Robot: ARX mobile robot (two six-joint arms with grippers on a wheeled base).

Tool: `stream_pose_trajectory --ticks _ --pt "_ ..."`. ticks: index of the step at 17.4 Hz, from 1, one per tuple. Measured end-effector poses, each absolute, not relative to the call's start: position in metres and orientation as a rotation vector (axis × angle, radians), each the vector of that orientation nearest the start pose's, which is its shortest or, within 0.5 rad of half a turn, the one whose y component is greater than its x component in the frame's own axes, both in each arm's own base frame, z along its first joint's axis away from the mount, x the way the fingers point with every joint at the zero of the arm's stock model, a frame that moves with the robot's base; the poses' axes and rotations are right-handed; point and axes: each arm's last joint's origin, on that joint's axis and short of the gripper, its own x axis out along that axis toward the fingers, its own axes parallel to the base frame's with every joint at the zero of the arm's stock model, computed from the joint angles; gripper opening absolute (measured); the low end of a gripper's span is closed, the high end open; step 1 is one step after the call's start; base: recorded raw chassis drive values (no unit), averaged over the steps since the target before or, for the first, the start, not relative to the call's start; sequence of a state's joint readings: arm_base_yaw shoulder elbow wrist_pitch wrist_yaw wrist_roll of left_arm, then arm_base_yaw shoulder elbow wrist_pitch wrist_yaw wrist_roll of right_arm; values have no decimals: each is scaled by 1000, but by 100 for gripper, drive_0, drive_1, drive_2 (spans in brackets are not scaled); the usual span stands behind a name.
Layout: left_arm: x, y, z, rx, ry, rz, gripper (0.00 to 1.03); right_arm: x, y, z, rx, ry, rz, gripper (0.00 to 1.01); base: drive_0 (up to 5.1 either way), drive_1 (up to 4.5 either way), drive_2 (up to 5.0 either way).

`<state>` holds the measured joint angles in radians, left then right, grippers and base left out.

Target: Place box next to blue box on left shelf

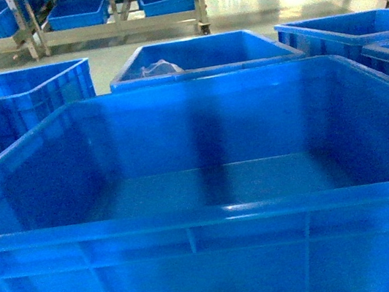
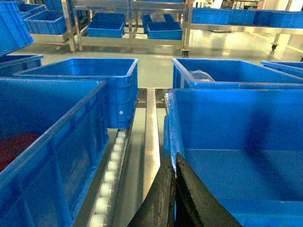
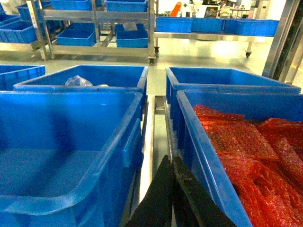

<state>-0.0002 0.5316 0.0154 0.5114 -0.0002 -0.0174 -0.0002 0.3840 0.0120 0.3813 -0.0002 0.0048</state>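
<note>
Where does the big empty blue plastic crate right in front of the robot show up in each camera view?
Head: the big empty blue plastic crate fills the foreground.
Left wrist: lower right, its wall beside the left gripper.
Right wrist: lower left, beside the right gripper.
Shared landmark: the blue crate holding clear plastic wrap directly behind it.

Head view: box (image 1: 201, 189) cut off at left, right, bottom edges; no gripper visible. Wrist views: gripper tips cropped at bottom, jaw state unclear. Clear bag (image 1: 158, 68) contents unreadable.
</note>
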Motion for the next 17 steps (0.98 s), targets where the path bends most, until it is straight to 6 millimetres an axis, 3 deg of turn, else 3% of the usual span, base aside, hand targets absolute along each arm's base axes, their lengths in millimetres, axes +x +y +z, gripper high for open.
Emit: stream_pose_trajectory --ticks 17 --pt "104 0 168 -17 9 1 1 97 0 167 4 -8 2 2 0 0 0"
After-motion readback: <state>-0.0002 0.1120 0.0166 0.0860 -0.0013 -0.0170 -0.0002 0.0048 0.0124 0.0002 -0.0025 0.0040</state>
